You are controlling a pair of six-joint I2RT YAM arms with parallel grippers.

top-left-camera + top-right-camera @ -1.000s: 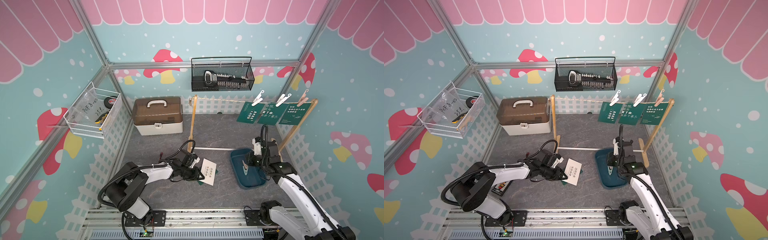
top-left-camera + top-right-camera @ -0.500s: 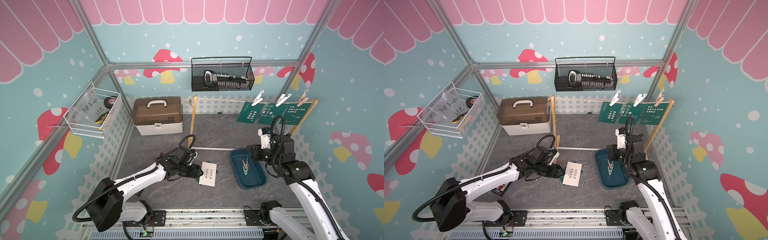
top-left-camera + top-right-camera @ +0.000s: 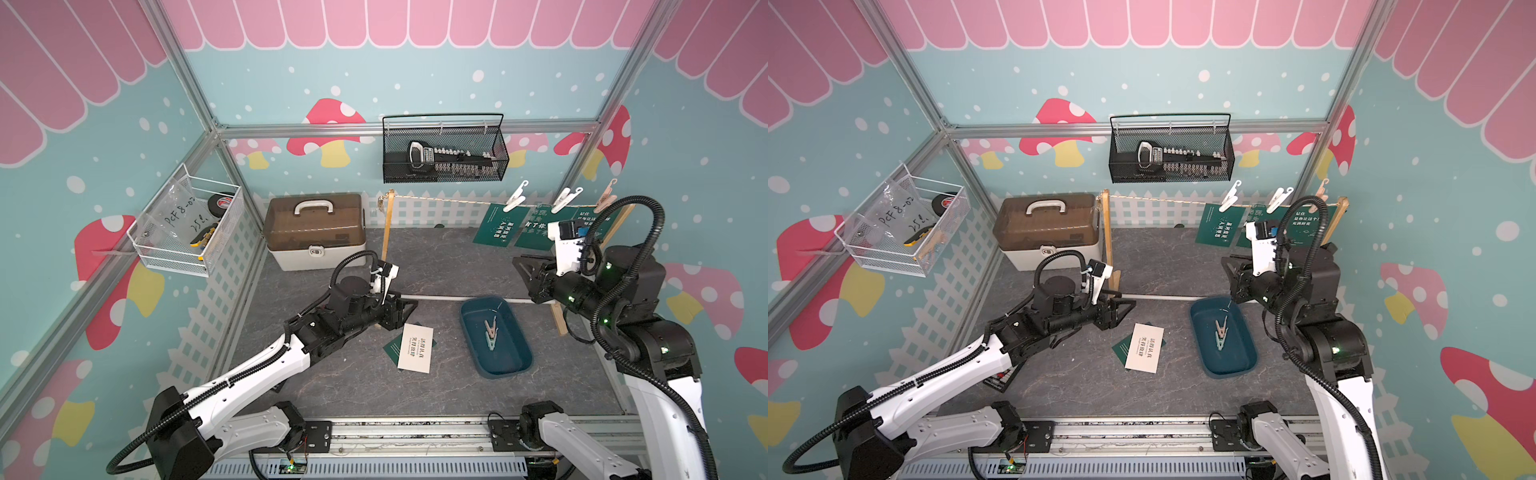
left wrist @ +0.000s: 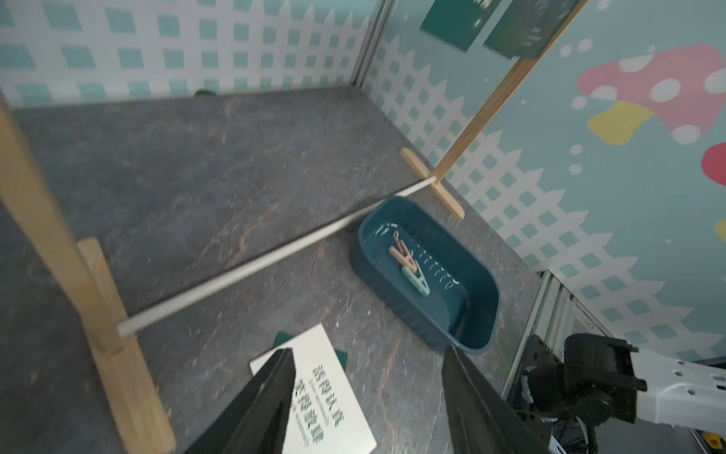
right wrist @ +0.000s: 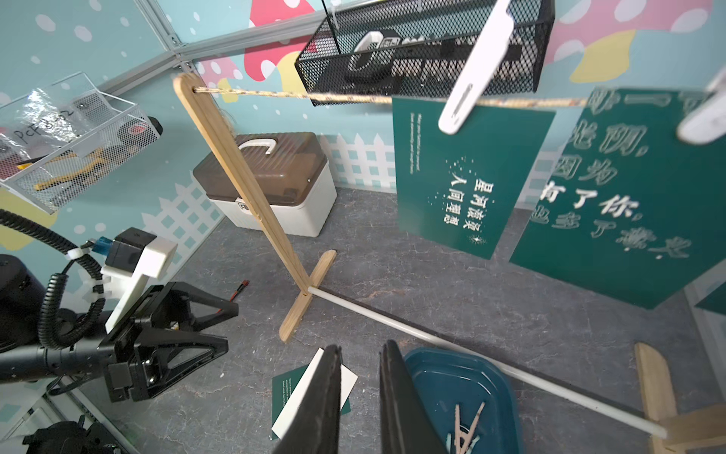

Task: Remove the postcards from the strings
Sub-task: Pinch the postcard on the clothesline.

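Two postcards are already off the line and lie on the counter (image 3: 365,399): a white card (image 3: 415,348) resting on top of a dark green card (image 3: 390,347). Just beside them, the left end effector (image 3: 406,311) has let go of the white card, which it was setting down a second ago. Its jaws now stand wide apart with nothing between them. The left wrist view shows the card lying flat below the spread fingers (image 4: 267,401).

Further right, the blue tray (image 3: 505,374) holds two clothespins (image 3: 490,332), one pink and one green. The right end effector (image 3: 523,269) was down over that tray a second ago. It has since risen clear and now sits near the lower edges of the hanging cards, with its jaws almost closed and nothing in them.

Three green postcards (image 3: 496,226) remain pinned to the string (image 3: 449,202), bunched toward the right-hand post. Two white pins (image 3: 515,198) and a pink pin (image 3: 606,200) hold them, and the rightmost card is partly hidden behind the arm.

One unpin-and-drop round looks finished, with both arms free. The next step is probably the leftmost white pin, and the left arm would be needed under that card.
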